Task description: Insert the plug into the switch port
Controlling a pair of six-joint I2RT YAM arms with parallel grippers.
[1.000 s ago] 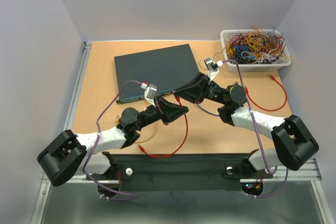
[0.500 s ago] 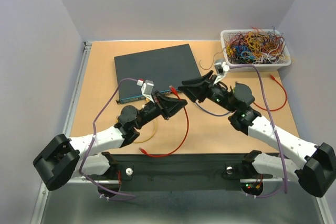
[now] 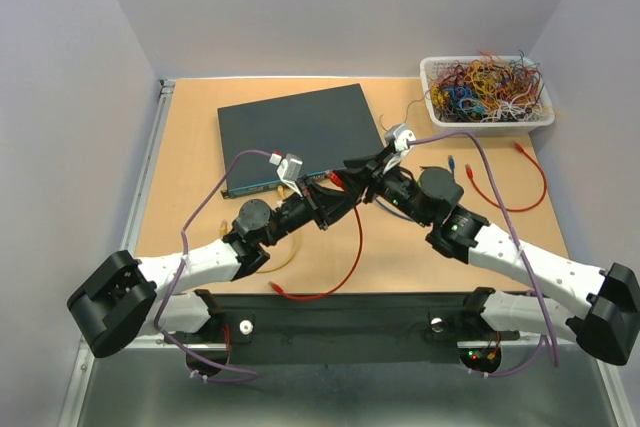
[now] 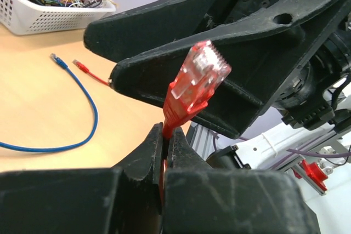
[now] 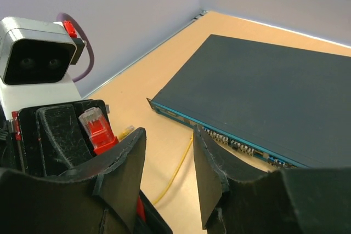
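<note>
The red plug (image 4: 197, 75) with its clear tip stands up out of my left gripper (image 4: 166, 132), which is shut on the red cable just below it. From above, the left gripper (image 3: 335, 194) hangs just in front of the dark teal switch (image 3: 295, 132). My right gripper (image 5: 167, 135) is open, with the table and a yellow cable seen between its fingers. The plug (image 5: 97, 127) sits just outside its left finger (image 5: 123, 173), close against it. The switch port row (image 5: 241, 145) runs along the switch's front face, just past the right finger. The right gripper (image 3: 357, 167) meets the left one at the switch's near right corner.
A white basket (image 3: 487, 92) of coloured wires stands at the back right. A blue cable (image 4: 82, 130) and another red cable (image 3: 510, 197) lie on the table right of the arms. A yellow cable (image 5: 175, 173) runs from the switch front. The held red cable loops (image 3: 345, 257) toward the near edge.
My right gripper's jaws have opened, and it has come down a little. The left gripper has kept its hold on the red cable and shifted slightly.
</note>
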